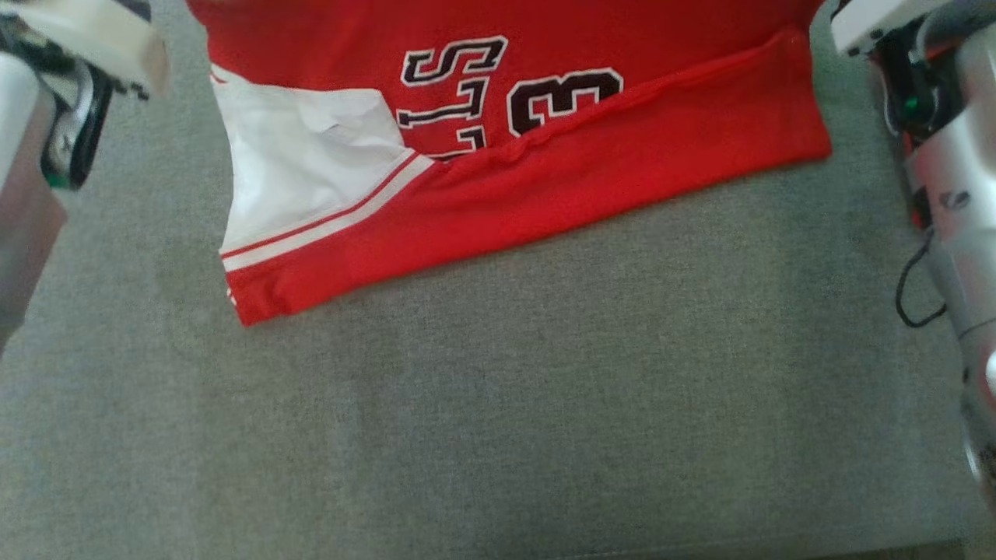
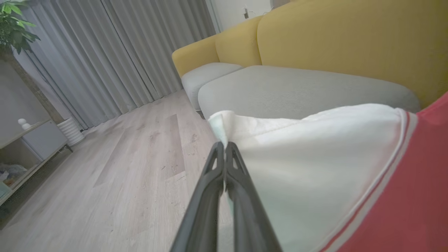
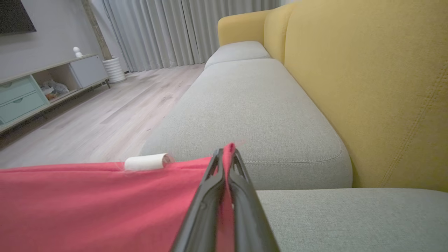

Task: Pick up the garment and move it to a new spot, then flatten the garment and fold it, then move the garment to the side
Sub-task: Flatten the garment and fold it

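The garment (image 1: 622, 171) is a red jersey with a white side panel (image 1: 303, 171) and black-and-white lettering. Its lower hem rests on the grey sofa cushion (image 1: 498, 404), and the rest runs off the top of the head view. In the left wrist view, my left gripper (image 2: 224, 145) is shut on a corner of the white panel (image 2: 315, 157). My right gripper (image 3: 226, 152) is shut on a red edge of the garment (image 3: 87, 203), with cloth pinched between the fingers. The pale left forearm (image 1: 70, 93) and right arm (image 1: 949, 155) flank the garment.
The yellow sofa backrest (image 3: 367, 87) rises behind the grey seat cushions (image 3: 252, 105). Wooden floor (image 2: 122, 168) lies beside the sofa, with grey curtains (image 2: 105, 52) and a low cabinet (image 3: 35, 91) beyond. A small curled white label (image 3: 145, 162) shows on the garment's edge.
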